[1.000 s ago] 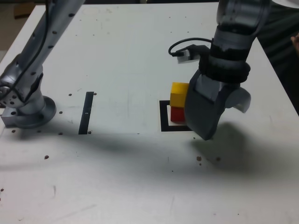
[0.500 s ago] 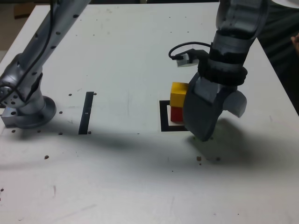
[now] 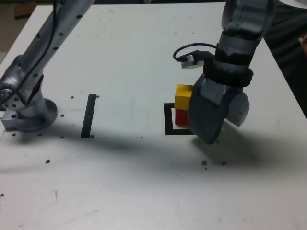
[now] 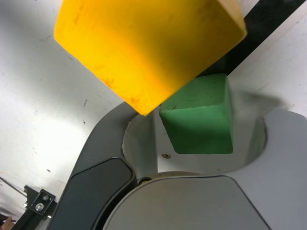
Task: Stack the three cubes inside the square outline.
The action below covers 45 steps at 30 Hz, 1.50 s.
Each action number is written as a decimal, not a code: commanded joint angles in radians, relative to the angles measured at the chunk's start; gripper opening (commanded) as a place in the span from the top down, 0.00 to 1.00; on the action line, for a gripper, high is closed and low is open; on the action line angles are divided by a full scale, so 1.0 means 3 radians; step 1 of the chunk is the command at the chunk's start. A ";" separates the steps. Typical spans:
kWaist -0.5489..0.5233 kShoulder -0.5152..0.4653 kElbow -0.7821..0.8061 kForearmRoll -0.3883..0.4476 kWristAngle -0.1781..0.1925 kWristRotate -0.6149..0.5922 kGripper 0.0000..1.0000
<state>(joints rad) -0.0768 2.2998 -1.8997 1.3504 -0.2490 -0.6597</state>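
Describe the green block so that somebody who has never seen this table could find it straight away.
Start at the black tape square on the white table, where a yellow block sits on a red block. The green block lies on the table between the gripper jaws, beside that stack. It is the only green, unstacked one.

Gripper (image 3: 217,125) jaws have narrowed since the earlier pictures: the pale far jaw has swung in toward the dark near jaw. The gripper has edged slightly toward the exterior view's left, nearer the yellow cube (image 3: 183,97).
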 commanded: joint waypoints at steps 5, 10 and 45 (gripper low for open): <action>0.0005 0.0030 0.0012 0.0010 0.0002 -0.0008 0.64; 0.0005 0.0033 0.0014 0.0016 0.0002 -0.0006 0.64; -0.0558 -0.0829 0.0106 0.0729 0.0388 0.0431 0.64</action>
<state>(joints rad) -0.2426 2.0660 -1.8717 1.5592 -0.1364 -0.5398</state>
